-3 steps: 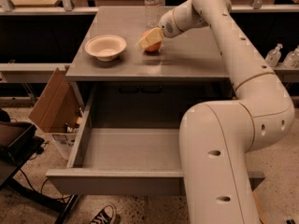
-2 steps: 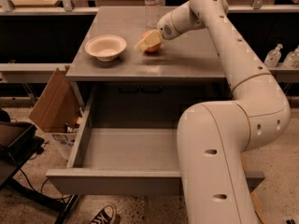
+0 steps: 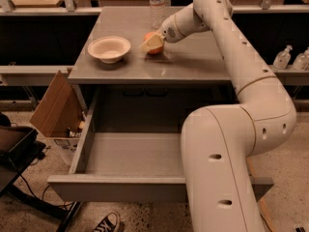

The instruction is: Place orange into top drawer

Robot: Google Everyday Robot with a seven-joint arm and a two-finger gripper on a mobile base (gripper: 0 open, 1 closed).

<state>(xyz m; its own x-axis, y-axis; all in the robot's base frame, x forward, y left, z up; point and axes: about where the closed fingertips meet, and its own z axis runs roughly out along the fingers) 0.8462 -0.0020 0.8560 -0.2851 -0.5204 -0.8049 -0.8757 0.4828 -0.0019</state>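
The orange sits on the grey cabinet top, right of the beige bowl. My gripper is right at the orange and covers most of its front side, low over the cabinet top. The top drawer is pulled wide open below the cabinet top, and its plain grey inside holds nothing. My arm curves from the lower right of the view up over the drawer's right part and hides it.
A beige bowl stands left of the orange. A clear water bottle stands behind it. A cardboard box leans left of the cabinet. Small bottles are on a shelf at the right. A shoe is on the floor.
My gripper has shifted slightly left and down at the orange. The orange has shifted slightly left. The bowl and drawer have not moved.
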